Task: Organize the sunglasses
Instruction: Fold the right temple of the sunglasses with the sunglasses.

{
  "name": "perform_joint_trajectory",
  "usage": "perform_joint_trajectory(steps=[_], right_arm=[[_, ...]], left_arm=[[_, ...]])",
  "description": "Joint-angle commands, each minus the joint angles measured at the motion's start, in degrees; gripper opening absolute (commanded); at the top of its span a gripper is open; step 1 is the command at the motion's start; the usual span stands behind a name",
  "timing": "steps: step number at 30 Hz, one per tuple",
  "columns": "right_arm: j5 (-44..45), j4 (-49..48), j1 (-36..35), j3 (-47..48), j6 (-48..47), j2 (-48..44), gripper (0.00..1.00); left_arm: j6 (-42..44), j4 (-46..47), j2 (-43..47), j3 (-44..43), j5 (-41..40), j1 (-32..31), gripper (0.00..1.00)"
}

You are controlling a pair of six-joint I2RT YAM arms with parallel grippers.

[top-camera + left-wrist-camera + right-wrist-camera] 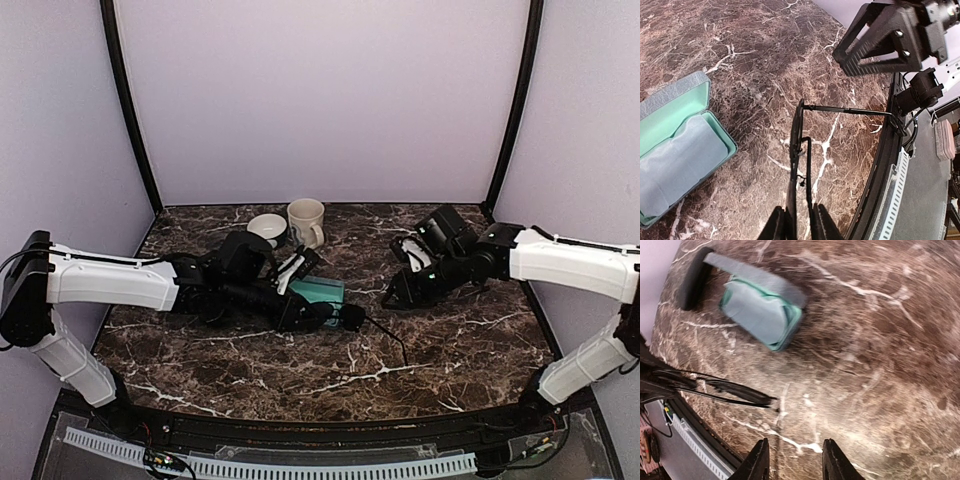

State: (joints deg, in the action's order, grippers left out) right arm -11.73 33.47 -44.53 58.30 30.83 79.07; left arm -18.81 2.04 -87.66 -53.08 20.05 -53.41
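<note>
Sunglasses and case, seen from above and from both wrists. The wire-framed sunglasses [796, 135], thin and black, are pinched at the frame by the left pincer [799, 222], whose fingers [777, 225] are partly open around the wire. The pair is held up in the air near the case [670, 112], on the side facing the near edge of the surface [755, 60]. One slim temple is swung out sideways, away from the case. The other runs back toward the left pincer.

The case lies open, its mint-green lining upward and a pale grey-blue cloth [675, 170] spread in its tray. None of the wire frame lies inside it.

The right pincer [796, 460] hangs over the surface to the right of the case, apart from it. Its fingers [760, 460] are spread and nothing lies between them. From that wrist, the case shows at upper left and the wire frame below it.

Behind the case, toward the back wall, stand a cream mug [306, 220] and, just beside it on the left, a low white cup [266, 228].
</note>
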Motion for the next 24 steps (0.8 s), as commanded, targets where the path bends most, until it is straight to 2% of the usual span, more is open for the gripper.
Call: perform_joint_trajectory(steps=[1, 6, 24], right_arm=[[1.84, 0.33, 2.67, -4.08, 1.43, -2.08, 0.35], [-0.93, -1.26, 2.1, -6.31, 1.54, -1.0, 0.3], [-3.82, -4.93, -3.01, -2.09, 2.57, 3.9, 0.24]], left_arm=[[-1.65, 1.81, 0.37, 0.87, 0.29, 0.1, 0.18], [-2.41, 2.15, 0.32, 0.64, 0.08, 0.12, 0.18], [-3.68, 3.31, -0.36, 0.57, -0.27, 0.13, 0.17]])
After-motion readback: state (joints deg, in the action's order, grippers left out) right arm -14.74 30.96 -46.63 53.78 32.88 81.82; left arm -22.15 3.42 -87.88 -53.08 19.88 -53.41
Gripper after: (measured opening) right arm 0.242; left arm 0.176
